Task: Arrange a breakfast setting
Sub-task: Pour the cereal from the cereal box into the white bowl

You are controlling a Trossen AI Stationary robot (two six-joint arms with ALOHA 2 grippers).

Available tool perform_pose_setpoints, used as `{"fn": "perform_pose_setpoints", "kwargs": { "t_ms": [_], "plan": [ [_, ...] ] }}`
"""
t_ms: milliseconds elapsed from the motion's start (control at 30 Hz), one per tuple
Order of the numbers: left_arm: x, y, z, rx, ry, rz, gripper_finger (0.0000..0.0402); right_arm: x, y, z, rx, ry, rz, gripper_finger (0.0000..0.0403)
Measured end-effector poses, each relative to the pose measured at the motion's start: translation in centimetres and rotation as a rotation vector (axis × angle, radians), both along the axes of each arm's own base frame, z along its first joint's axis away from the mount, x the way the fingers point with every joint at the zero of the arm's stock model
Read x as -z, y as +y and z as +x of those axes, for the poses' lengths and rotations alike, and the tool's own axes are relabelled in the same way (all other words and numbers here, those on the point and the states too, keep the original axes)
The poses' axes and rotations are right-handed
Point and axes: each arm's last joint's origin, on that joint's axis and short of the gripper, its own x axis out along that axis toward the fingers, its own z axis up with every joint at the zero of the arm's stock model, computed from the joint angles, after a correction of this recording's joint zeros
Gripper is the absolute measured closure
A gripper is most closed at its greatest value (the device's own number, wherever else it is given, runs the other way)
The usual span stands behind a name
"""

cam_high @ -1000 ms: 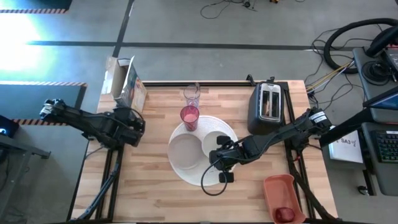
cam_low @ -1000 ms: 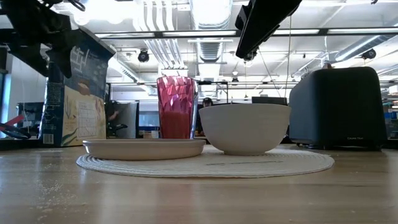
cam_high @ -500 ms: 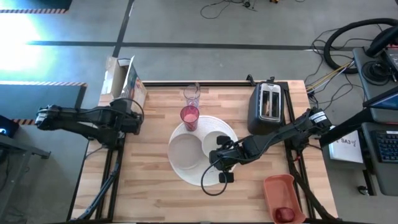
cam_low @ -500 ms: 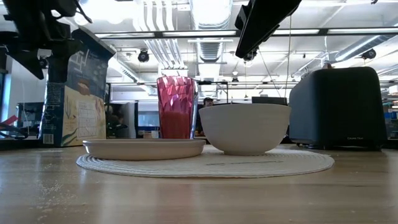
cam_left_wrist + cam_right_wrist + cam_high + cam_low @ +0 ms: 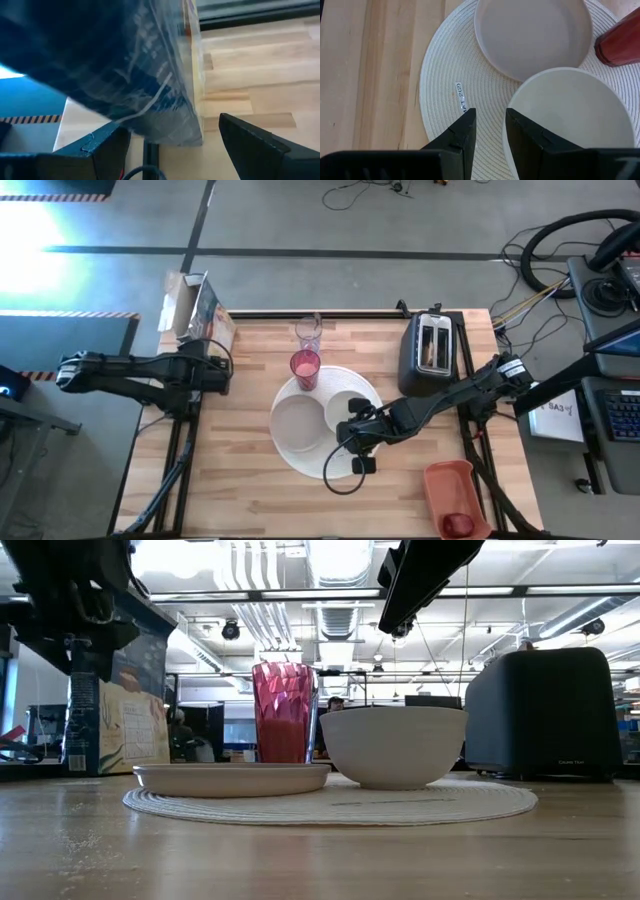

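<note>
The left end effector (image 5: 218,372) sits wide apart around the cereal box (image 5: 197,320) at the desk's (image 5: 240,490) far left corner, not yet gripping it. The right end effector (image 5: 358,442), narrow and empty, hovers over the round mat (image 5: 290,455).

Placed so far: plate (image 5: 298,424), bowl (image 5: 347,410), tumbler (image 5: 305,367), glass (image 5: 308,333). I judge cereal, the fruit (image 5: 458,524) in the tray (image 5: 440,480) and toast remain.

The left arm reaches in level; the right stretches diagonally from the toaster (image 5: 428,350) side.
</note>
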Motion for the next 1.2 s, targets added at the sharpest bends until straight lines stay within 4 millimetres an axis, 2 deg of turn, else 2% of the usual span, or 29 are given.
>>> {"fn": "perform_pose_setpoints", "kwargs": {
  "t_ms": [500,667,800,933,1200],
  "plan": [
    [5.4,0.7,0.2,-0.065,-0.110,0.245,0.0121,0.0,0.0,0.0,0.000,0.000,0.000,0.0307],
    [6.5,1.0,0.3,-0.054,-0.114,0.302,0.0121,0.0,0.0,0.0,0.000,0.000,0.000,0.0307],
    [6.7,1.1,0.5,-0.032,-0.108,0.335,0.0124,0.0,0.0,0.0,0.000,0.000,0.000,0.0307],
    [6.5,1.2,0.6,-0.026,-0.090,0.382,0.0148,0.0,0.0,0.0,0.000,0.000,0.000,0.0307],
    [6.6,1.9,0.7,-0.050,-0.039,0.405,0.0240,0.0,0.0,0.0,0.000,0.000,0.000,0.0307]
  ]
}}
